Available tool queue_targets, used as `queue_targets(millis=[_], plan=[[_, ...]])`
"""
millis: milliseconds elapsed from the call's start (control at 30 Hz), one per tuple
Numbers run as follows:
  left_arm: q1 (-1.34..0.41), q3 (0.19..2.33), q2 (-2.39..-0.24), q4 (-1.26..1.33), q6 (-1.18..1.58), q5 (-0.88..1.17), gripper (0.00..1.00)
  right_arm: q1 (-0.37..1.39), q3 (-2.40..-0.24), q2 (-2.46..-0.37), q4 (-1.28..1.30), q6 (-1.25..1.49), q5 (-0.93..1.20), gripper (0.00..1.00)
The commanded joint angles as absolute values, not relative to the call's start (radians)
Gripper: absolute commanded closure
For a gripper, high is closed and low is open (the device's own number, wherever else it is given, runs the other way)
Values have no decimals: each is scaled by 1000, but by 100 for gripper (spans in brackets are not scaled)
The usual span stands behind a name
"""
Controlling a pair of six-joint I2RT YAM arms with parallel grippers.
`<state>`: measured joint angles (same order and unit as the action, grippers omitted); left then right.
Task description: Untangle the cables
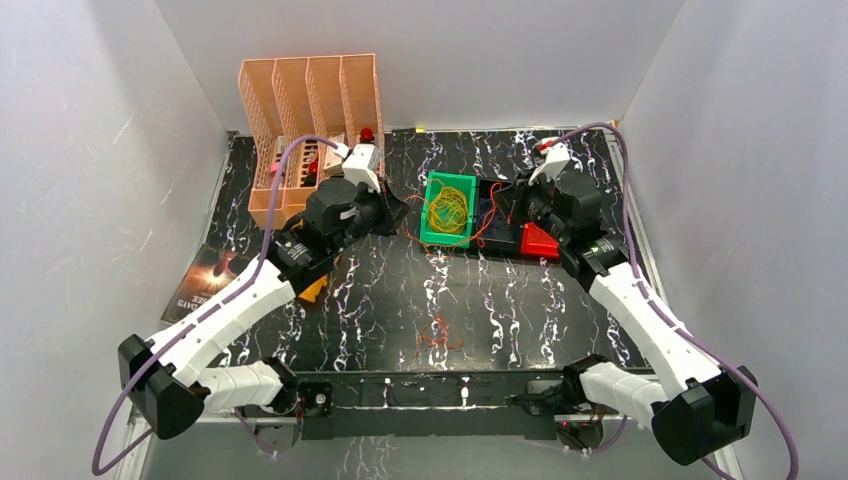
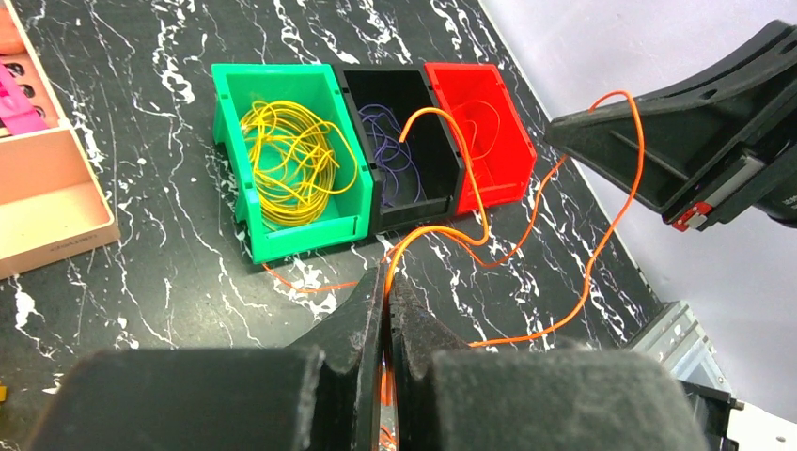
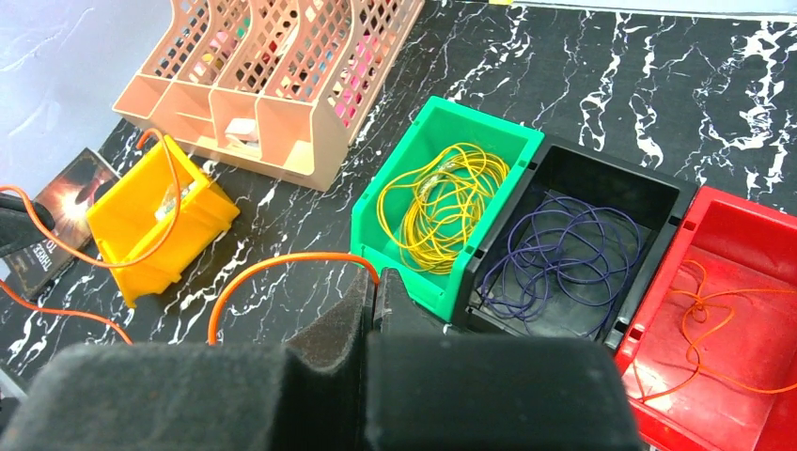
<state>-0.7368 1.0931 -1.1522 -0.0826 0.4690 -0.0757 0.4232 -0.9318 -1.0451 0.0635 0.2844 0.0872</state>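
The black, white-veined table (image 1: 400,290) sits inside plain white walls (image 1: 90,120). My left gripper (image 2: 387,282) and right gripper (image 3: 373,282) each pinch one orange cable (image 2: 601,235) strung between them. The other cables (image 3: 442,202) lie coiled in the green bin (image 3: 373,211), black bin (image 3: 620,178) and red bin (image 3: 742,225) mid-table, except one orange cable loose at the front of the table.

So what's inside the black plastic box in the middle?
The black plastic bin holds loose loops of thin purple wire. The bare floor of the bin can be seen under the loops.
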Motion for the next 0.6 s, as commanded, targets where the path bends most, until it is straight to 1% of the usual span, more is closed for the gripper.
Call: queue_targets(millis=[0, 167, 367, 533, 567], plan=[[-735, 1143, -1156, -70, 471, -30, 100, 395, -913, -1037, 1, 311, 131, 100], [-735, 1143, -1165, -73, 468, -26, 100, 374, -929, -1023, 32, 300, 180, 100], [-735, 1139, -1208, -36, 466, 31, 100, 366, -1023, -1020, 97, 328, 228, 100], [-734, 1156, -1267, -3, 465, 110, 100, 366, -1109, -999, 141, 359, 183, 100], [-734, 1162, -1276, -4, 463, 123, 97, 366, -1123, -988, 144, 366, 177, 100]])
